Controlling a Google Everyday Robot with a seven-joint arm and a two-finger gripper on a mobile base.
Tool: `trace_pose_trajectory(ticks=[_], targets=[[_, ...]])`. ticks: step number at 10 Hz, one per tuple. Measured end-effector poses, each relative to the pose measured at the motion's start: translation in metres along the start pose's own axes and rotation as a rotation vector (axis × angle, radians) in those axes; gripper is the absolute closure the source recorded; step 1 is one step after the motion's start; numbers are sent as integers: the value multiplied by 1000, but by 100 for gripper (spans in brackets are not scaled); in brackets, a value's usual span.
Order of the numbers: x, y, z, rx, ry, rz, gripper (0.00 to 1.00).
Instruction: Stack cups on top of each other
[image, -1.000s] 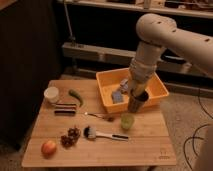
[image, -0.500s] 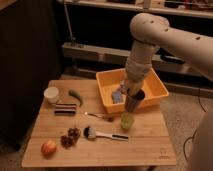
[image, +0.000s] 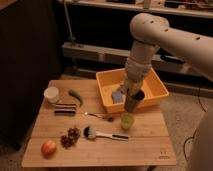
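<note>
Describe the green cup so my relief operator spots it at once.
On the wooden table, look just in front of the yellow bin, under the gripper carrying the steel cup. The green cup is pale, translucent and upright, unlike the brush lying beside it.

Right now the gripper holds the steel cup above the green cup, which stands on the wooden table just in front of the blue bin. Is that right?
One detail is wrong: the bin is yellow, not blue, as the camera view shows. The rest stands: the gripper holds the steel cup above the green cup, which stands on the wooden table just in front of the bin.
</note>
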Motion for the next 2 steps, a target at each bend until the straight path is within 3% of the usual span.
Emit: trace_pose_trajectory(ticks=[2], targets=[[20,-13,10,20,-36,23,100]])
